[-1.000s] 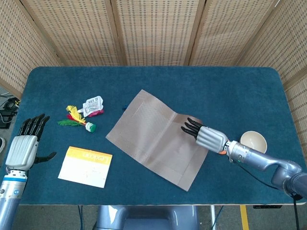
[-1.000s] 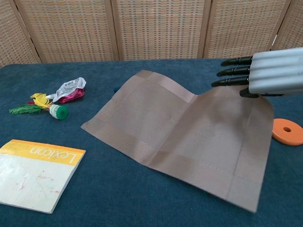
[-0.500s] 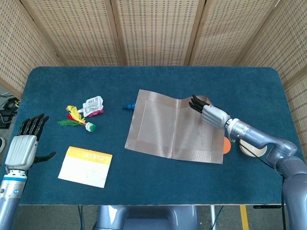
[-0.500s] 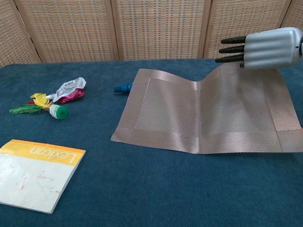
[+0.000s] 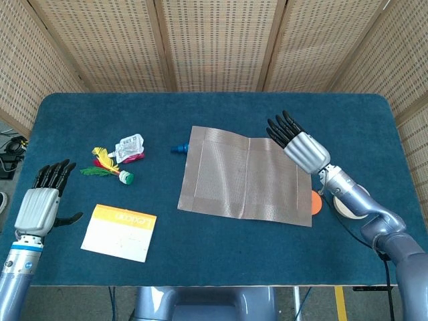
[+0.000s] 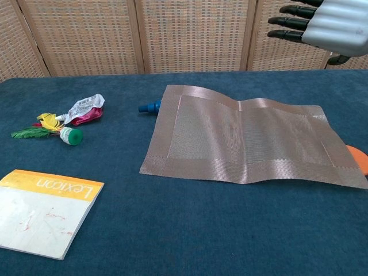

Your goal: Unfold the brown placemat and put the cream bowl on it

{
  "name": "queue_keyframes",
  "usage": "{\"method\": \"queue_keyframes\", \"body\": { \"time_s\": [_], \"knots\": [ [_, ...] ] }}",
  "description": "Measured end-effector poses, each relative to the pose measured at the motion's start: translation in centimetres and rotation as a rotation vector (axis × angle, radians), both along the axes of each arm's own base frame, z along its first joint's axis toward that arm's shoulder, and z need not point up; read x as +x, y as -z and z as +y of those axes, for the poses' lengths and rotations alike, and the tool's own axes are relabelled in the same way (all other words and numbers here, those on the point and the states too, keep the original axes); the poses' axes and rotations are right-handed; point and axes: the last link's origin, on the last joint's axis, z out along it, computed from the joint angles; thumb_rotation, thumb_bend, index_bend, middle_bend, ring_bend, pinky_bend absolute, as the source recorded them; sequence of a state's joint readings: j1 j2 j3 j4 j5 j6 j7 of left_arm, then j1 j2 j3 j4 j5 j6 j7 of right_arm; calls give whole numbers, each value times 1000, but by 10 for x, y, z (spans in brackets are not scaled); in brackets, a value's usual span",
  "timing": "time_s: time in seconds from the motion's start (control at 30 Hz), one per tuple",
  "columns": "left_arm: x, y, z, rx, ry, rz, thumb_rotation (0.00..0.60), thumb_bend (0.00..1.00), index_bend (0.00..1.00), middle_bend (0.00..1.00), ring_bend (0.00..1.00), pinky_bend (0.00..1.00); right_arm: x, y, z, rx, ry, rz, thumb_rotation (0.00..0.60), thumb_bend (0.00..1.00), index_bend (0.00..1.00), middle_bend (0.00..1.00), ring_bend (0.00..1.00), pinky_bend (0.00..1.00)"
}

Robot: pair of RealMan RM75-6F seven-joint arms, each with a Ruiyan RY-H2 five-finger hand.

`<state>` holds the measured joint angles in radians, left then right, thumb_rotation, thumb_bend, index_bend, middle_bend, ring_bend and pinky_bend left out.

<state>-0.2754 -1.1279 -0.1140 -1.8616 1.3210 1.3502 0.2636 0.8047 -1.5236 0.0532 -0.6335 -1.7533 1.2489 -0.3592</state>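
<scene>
Brown placemat (image 6: 247, 140) spread open on the blue table (image 5: 221, 114), a soft ridge down its middle fold, in both views. Nearest, at the front left, a yellow-and-white booklet (image 6: 40, 210); beyond it a feathered shuttlecock (image 6: 54, 133) and a crumpled packet (image 6: 85, 108). Just touching the mat's left far corner, a small blue piece (image 6: 150, 107). Orange disc (image 6: 359, 158) peeking from under the right edge. Only from the head: cream bowl (image 5: 351, 208) right of the mat, mostly behind the forearm, and left hand (image 5: 41, 206) released, fingers apart, beside the table's left edge. Right hand (image 5: 299, 144) empty, fingers extended, raised above the mat's far right corner.
</scene>
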Motion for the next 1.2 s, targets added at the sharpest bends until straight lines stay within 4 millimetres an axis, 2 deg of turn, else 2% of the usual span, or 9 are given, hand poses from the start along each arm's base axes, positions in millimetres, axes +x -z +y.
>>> {"method": "queue_keyframes", "body": {
  "time_s": [0.13, 0.33, 0.5, 0.67, 0.83, 1.0, 1.2],
  "knots": [
    [0, 6, 4, -10, 38, 1, 600, 0, 0, 0, 0, 0, -6, -2, 21, 51, 84, -180, 600, 0, 0, 0, 0, 0],
    [6, 27, 18, -62, 153, -9, 600, 0, 10, 0, 0, 0, -10, -13, 69, 183, 241, -476, 600, 0, 0, 0, 0, 0],
    [16, 53, 34, -132, 252, -15, 600, 0, 155, 0, 0, 0, -24, -32, 119, 264, 406, -720, 600, 0, 0, 0, 0, 0],
    [29, 84, 52, -191, 347, 11, 600, 0, 224, 0, 0, 0, -49, -45, 162, 258, 522, -875, 600, 0, 3, 0, 0, 0],
    [47, 112, 62, -256, 414, 38, 600, 0, 257, 0, 0, 0, -57, -46, 180, 207, 510, -929, 600, 0, 17, 0, 0, 0],
    [59, 129, 68, -310, 435, 48, 600, 0, 266, 0, 0, 0, -68, -36, 199, 166, 541, -991, 600, 0, 38, 0, 0, 0],
    [77, 155, 78, -400, 425, 68, 600, 6, 293, 0, 0, 0, -76, -30, 208, 143, 537, -1014, 600, 0, 69, 0, 0, 0]
  ]
}}
